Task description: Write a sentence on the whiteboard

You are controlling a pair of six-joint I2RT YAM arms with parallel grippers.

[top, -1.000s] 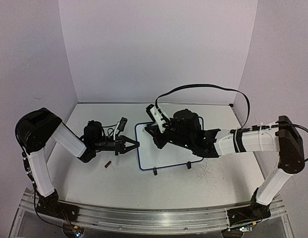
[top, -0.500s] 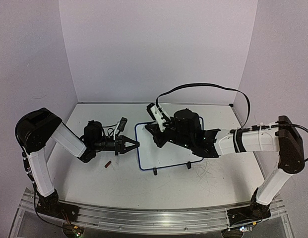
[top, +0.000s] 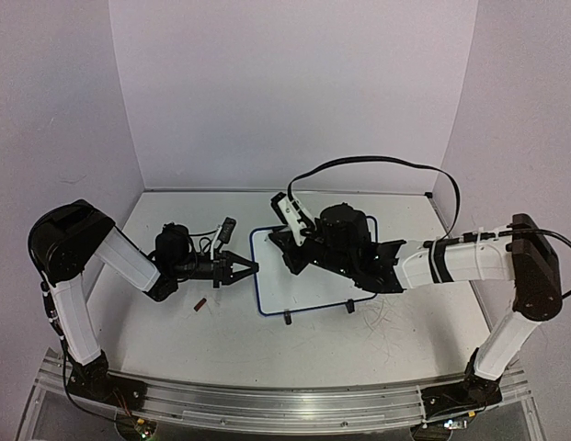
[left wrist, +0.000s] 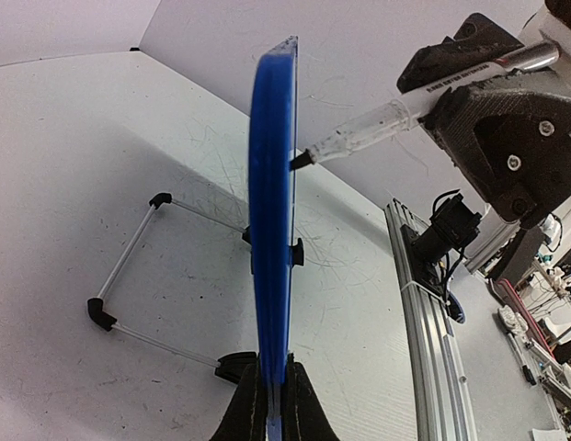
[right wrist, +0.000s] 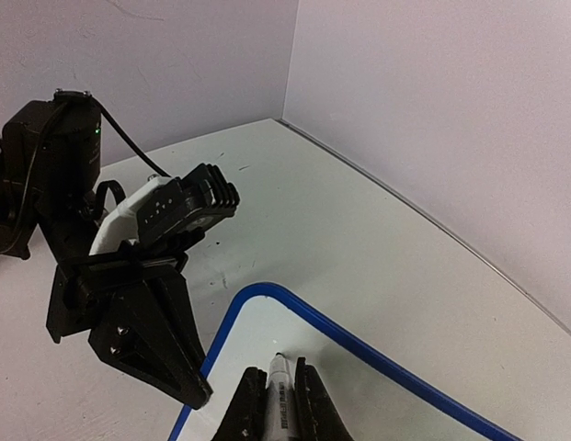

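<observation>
1. From the top camera I see the whiteboard (top: 299, 289) in the middle of the table (top: 221, 340), a little to the right of centre, between the two arms.
2. The board is propped up on a thin wire stand (left wrist: 129, 253) with small black feet (top: 288, 319). The feet are on the table at the near side.
3. My left gripper (left wrist: 271, 404) comes from the left side. Its two fingers are pressed together on the dark blue rim (left wrist: 271, 230), so it is pinching the left edge of the board.
4. My right gripper (right wrist: 278, 404) reaches over the board from the right. Its fingers are closed around a marker (right wrist: 279, 381) and pinch the barrel.
5. In the left wrist view the dark tip (left wrist: 302, 160) of the marker touches the white face of the board, near the far upper part.
6. In the right wrist view the tip is just inside the rounded blue corner.
7. A small dark red thing (top: 200, 303) lies on the table near the left gripper, apart from the board. I cannot tell what it is.
</observation>
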